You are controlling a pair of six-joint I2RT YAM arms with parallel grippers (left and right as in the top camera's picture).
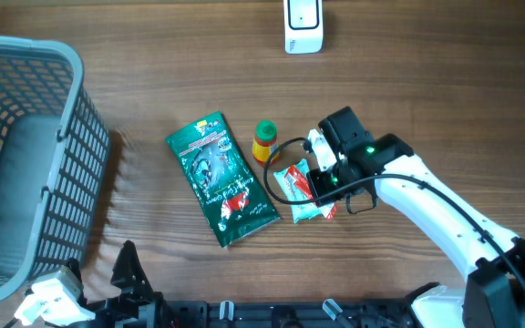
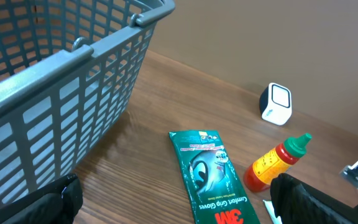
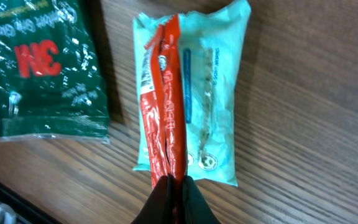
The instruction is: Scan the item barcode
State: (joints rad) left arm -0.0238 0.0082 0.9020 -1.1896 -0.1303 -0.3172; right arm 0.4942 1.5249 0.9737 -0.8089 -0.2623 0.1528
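Note:
A teal packet under a slim red packet (image 1: 301, 191) lies on the wooden table to the right of centre. My right gripper (image 1: 323, 180) is shut on the red packet. In the right wrist view the red packet stretches away from my right gripper (image 3: 174, 183), whose jaws pinch its end. No barcode shows on either packet's visible face. The white scanner (image 1: 303, 25) stands at the table's far edge, also seen as the scanner (image 2: 276, 103) in the left wrist view. My left gripper (image 1: 89, 284) rests at the near left edge, open and holding nothing.
A green 3M glove pack (image 1: 219, 178) lies left of the teal packet. A small red sauce bottle with a green cap (image 1: 264, 141) lies between them. A grey plastic basket (image 1: 25, 155) fills the left side, close to my left gripper (image 2: 179, 208).

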